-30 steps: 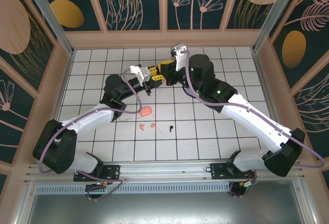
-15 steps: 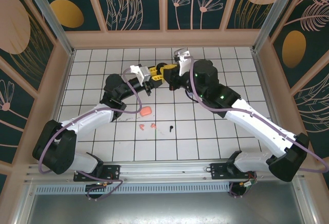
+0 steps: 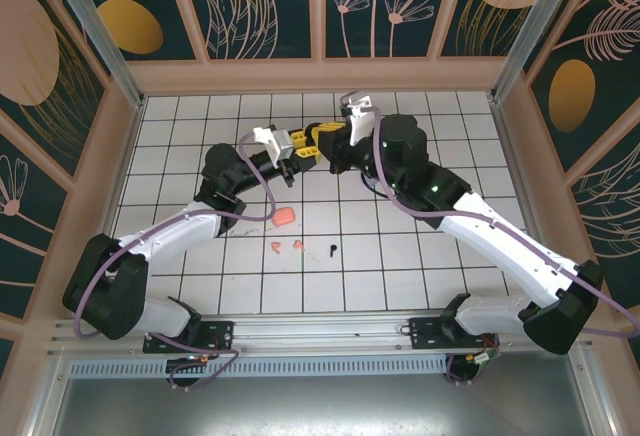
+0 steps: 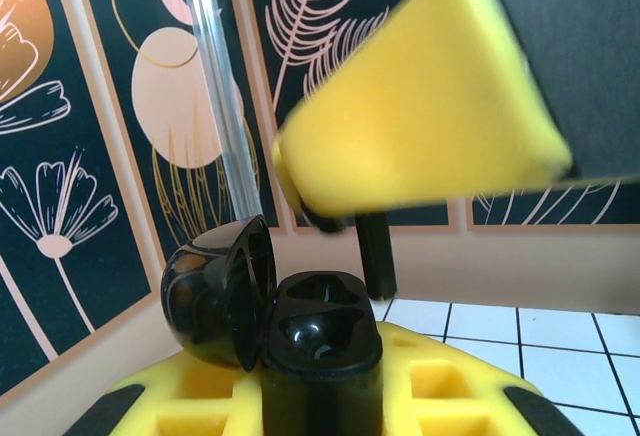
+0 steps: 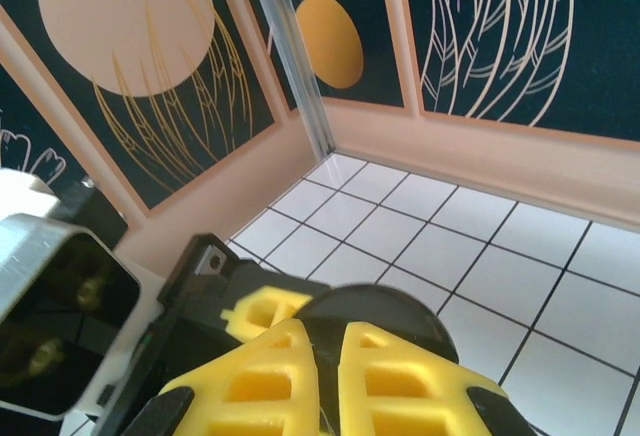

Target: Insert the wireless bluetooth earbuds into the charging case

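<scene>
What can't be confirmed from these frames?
- Left wrist: black earbud head covered by a blurred yellow finger; just the stem shows.
- Right wrist: right gripper fingers pressed together hide whatever they pinch.
- Top external: left gripper and the right one crowd the black charging case, seating unreadable; salmon earbuds on the tiles too small to orient.

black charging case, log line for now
left gripper shut on black charging case, lid open | right gripper holds black earbud over it

Black case (image 4: 320, 334) open; earbud (image 4: 375, 254) prob. just above.
</scene>
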